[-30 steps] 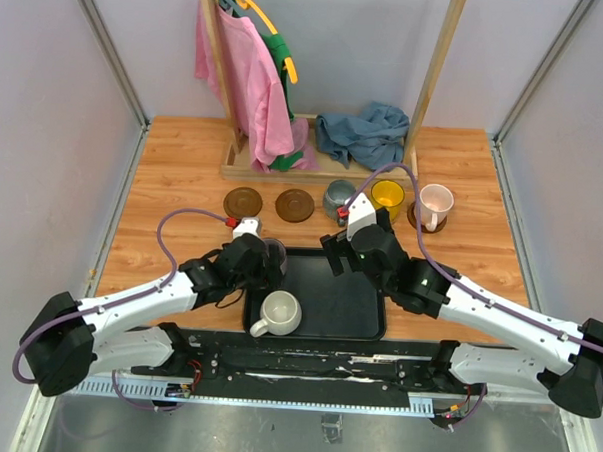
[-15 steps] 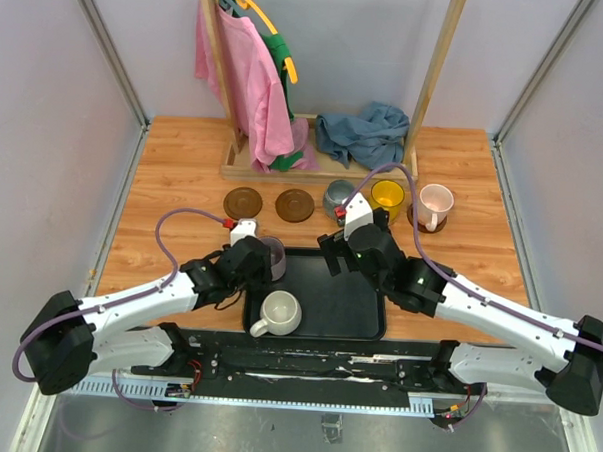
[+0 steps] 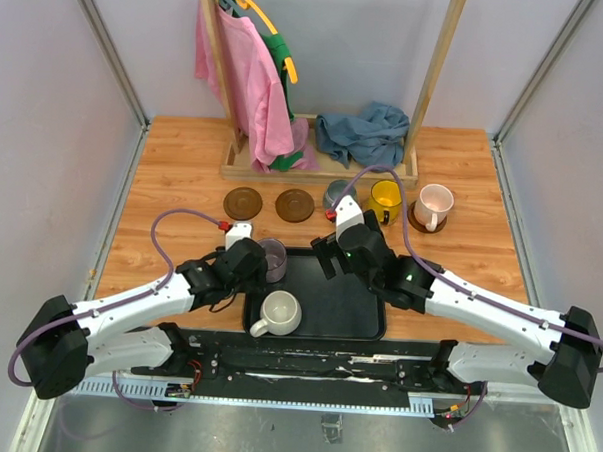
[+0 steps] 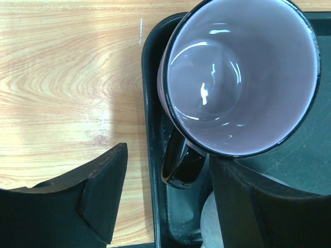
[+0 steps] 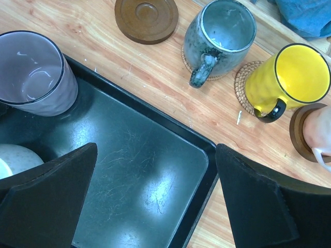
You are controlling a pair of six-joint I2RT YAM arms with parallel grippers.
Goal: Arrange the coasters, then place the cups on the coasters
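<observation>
Grey-blue mug [image 5: 227, 26], yellow mug [image 5: 295, 77] and pink mug [image 3: 435, 203] sit on three coasters [image 5: 241, 89] beside two bare coasters [image 3: 244, 200] [image 3: 294, 204]. Purple mug [image 4: 240, 77] and cream mug [image 3: 279, 312] stand along the black tray's [image 5: 150, 181] left edge. Left gripper [image 4: 168, 154] straddles the purple mug's handle, part-open and not gripping; right gripper [image 5: 156, 149] gapes wide, empty.

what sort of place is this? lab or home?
Probably a lab test cell: plain panel walls box in a wooden table with two robot arms bolted at its near edge.
</observation>
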